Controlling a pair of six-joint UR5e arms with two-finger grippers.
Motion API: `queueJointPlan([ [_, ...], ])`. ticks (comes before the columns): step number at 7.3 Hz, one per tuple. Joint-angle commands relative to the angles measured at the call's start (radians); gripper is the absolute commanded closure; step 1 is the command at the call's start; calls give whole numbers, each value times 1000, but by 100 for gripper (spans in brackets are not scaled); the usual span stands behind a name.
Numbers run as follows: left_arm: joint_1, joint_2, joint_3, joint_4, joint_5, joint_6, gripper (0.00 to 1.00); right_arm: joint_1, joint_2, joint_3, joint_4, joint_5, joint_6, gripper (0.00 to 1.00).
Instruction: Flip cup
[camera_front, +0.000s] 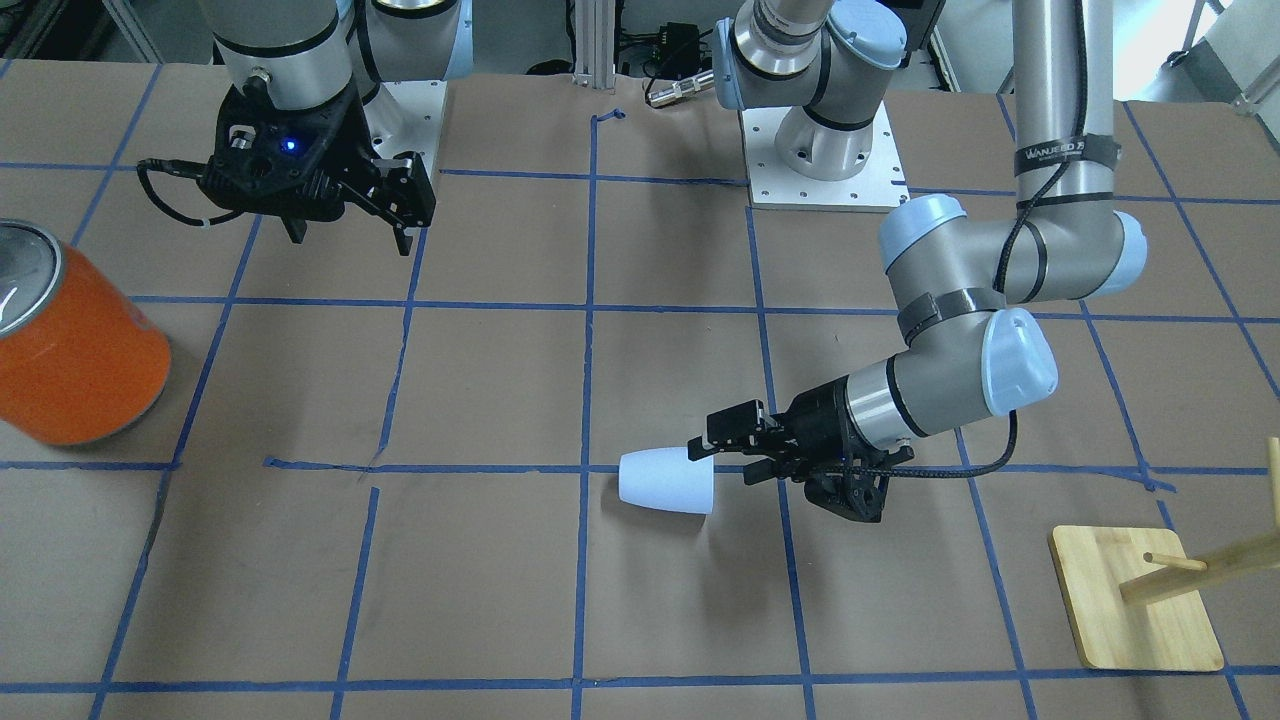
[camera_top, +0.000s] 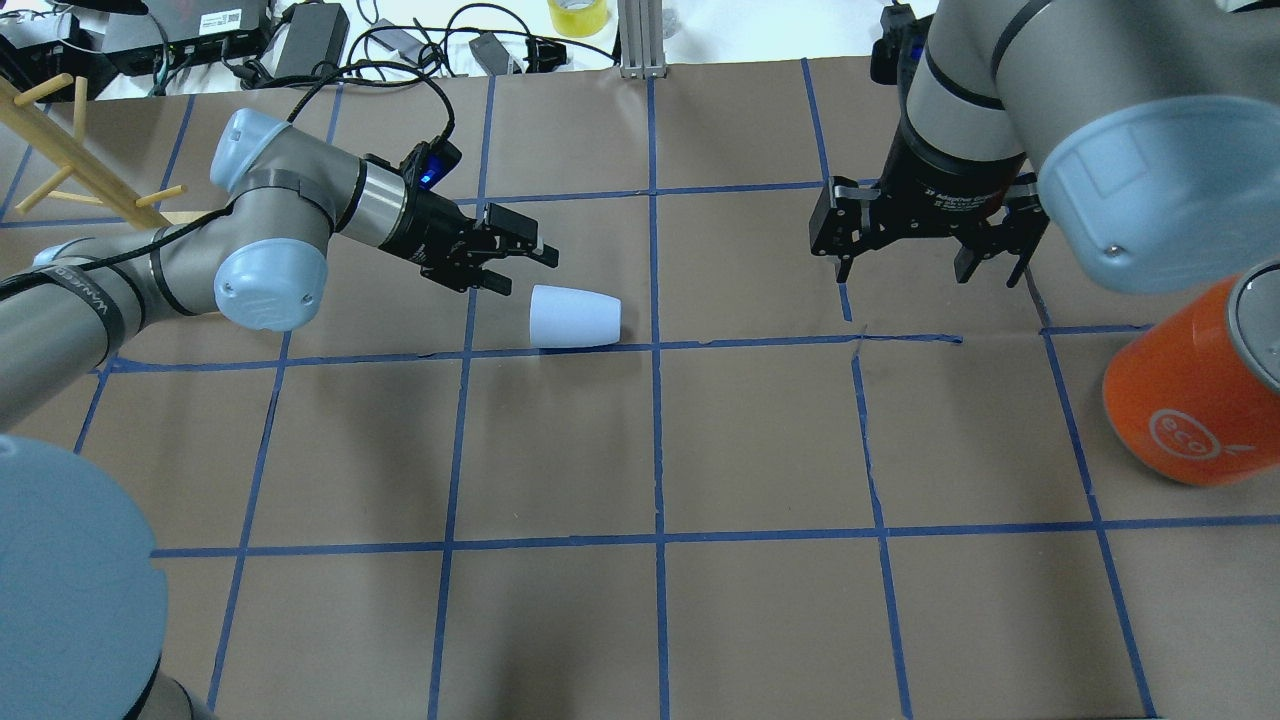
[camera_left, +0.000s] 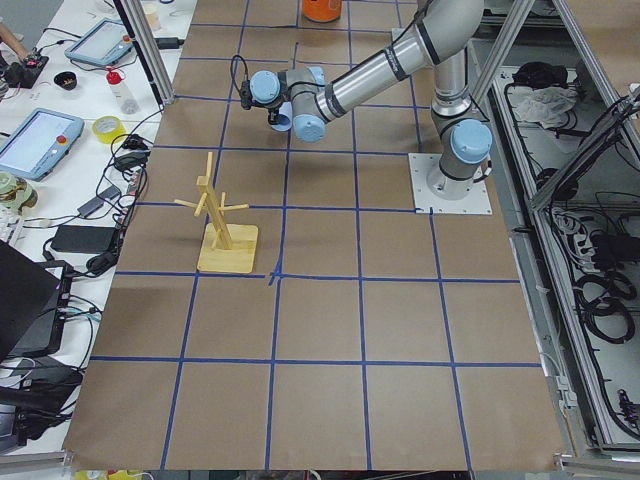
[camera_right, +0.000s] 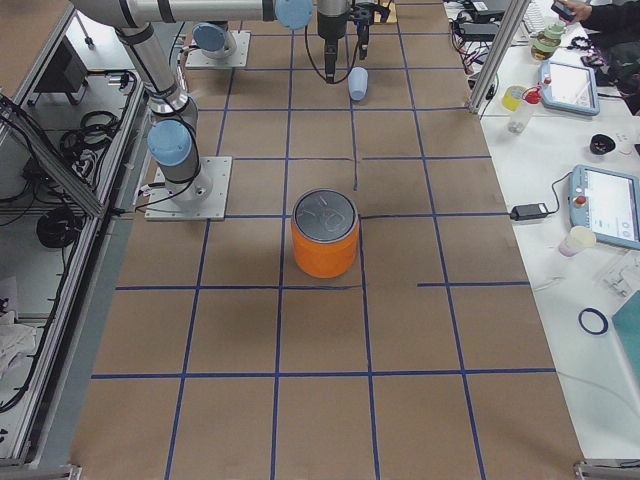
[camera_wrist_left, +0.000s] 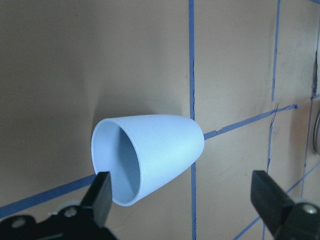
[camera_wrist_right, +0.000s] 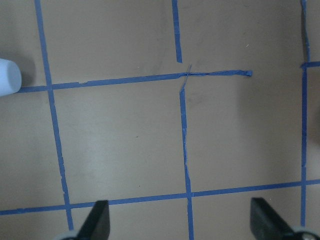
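Tabletop (camera_top: 700, 450) — left gripper (camera_top: 528, 274) wide open at cup (camera_top: 575, 317).

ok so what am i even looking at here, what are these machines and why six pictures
Two robot arms stand at a paper-covered table. Each ends in a two-finger pincer. The six pictures show one moment: one from across the table, one from behind the robot, two from the table's ends, two from cameras on the wrists. On the table are a small pale cup on its side, a big orange can and a wooden rack. The left pincer is open at the cup's mouth; the right pincer hangs open above the table. Neither holds anything.
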Motion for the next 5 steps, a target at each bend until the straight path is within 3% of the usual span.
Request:
queueJointPlan([
  [1, -1, -37, -10, 22, -54, 4, 0, -138, 1, -7, -4, 146, -107, 0],
  [4, 1, -58, -20, 24, -52, 4, 0, -166, 11, 2, 11, 124, 27, 0],
  [5, 1, -63, -34, 22, -52, -8, 1, -128, 13, 4, 9, 46, 78, 0],
])
